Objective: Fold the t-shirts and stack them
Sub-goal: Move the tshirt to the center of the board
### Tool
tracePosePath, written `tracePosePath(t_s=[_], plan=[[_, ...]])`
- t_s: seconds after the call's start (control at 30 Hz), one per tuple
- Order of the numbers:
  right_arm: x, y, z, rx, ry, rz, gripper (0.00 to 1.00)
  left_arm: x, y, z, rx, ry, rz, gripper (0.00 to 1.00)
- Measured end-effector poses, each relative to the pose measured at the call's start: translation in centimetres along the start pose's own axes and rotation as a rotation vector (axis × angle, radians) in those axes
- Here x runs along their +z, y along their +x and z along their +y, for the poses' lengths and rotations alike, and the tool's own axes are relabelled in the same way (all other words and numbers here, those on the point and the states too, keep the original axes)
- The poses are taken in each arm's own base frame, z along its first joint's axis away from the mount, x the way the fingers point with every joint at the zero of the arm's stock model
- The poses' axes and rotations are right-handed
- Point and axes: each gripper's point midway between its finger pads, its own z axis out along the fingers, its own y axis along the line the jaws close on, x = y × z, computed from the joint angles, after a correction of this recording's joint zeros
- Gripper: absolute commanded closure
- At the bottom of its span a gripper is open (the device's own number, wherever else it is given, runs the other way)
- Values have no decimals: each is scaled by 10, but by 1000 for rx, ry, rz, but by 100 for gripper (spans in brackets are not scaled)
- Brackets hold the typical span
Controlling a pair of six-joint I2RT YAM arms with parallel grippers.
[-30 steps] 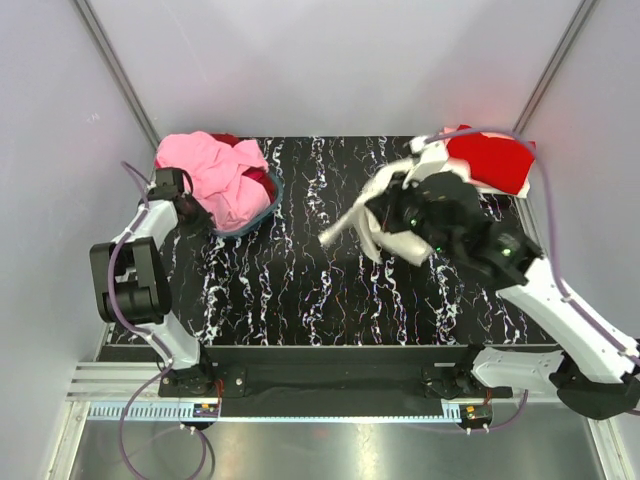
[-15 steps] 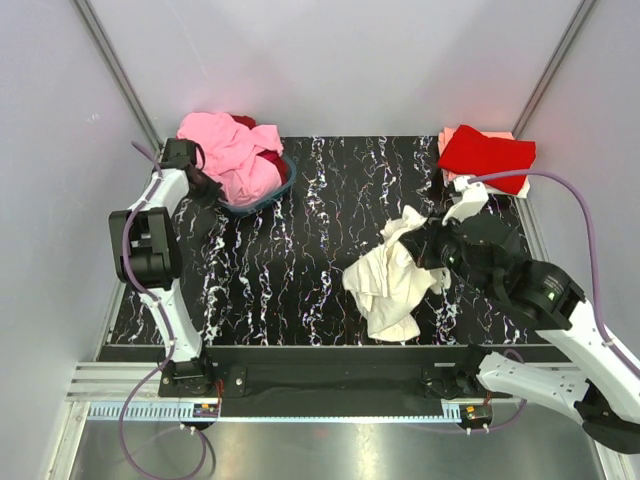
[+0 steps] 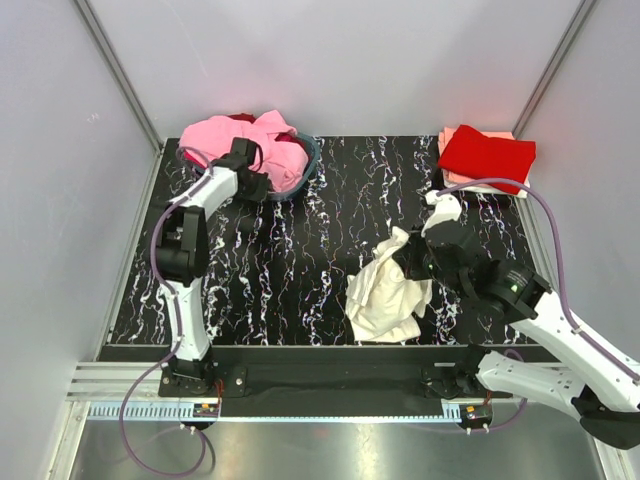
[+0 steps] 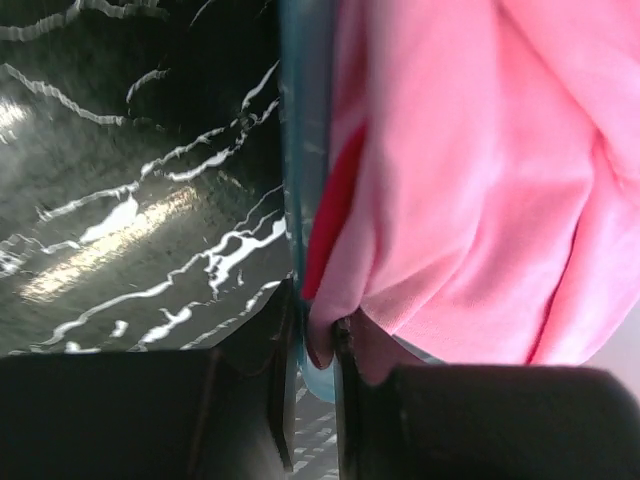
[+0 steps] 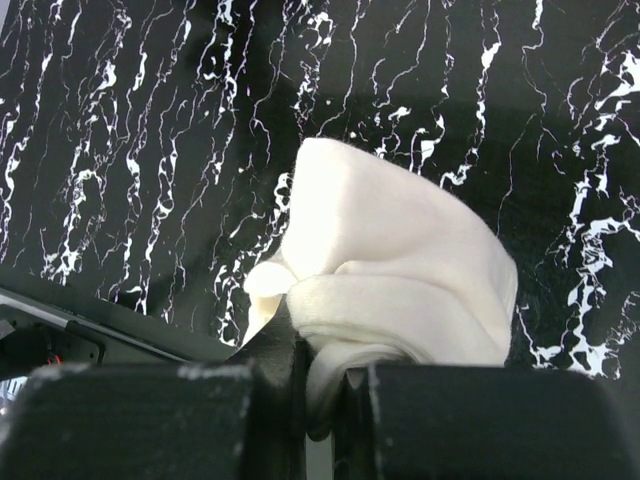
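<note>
Shirt (image 3: 385, 295): cream-white, hanging in mid-air a second ago; now lowered in a crumpled heap onto the near-right table (image 3: 300, 260), not yet spread.
Right gripper (image 5: 320, 350): clamped on a bunched fold of it.
Left gripper (image 4: 315, 340): closed on the rim of the basket (image 3: 308, 160), some pink cloth caught in too.
Basket shift: dragged rightward along the far edge, pink shirt (image 3: 250, 135) heaped inside.
Folded stack (image 3: 487, 155): far-right corner, unmoved; flattening likely comes next.

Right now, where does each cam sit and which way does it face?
Top external: above and behind the robot, looking down at the table; left arm, right arm, left tool, right tool show.
Left wrist: left arm, facing the basket rim and pink shirt; own fingers clamp the rim.
Right wrist: right arm, facing down at the cream shirt its tool pinches.
Shared: top external and right wrist both show the cream shirt.
</note>
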Motion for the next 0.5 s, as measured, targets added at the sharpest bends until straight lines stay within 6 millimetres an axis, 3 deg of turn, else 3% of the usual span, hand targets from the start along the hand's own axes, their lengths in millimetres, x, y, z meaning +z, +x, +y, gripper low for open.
tracePosePath(t_s=[0.07, 0.17, 0.27, 0.43, 0.5], plan=[[-4, 1, -2, 1, 2, 2, 100, 1, 1, 0, -76, 39, 22, 100], [-13, 3, -9, 2, 9, 3, 100, -1, -19, 8, -157, 89, 43, 100], [-21, 6, -15, -2, 17, 6, 100, -7, -66, 28, -256, 120, 24, 100], [-21, 7, -18, -28, 37, 29, 100, -25, -168, 77, -394, 149, -170, 100], [-17, 7, -16, -43, 45, 41, 100, -27, -181, 91, -402, 128, -184, 100]])
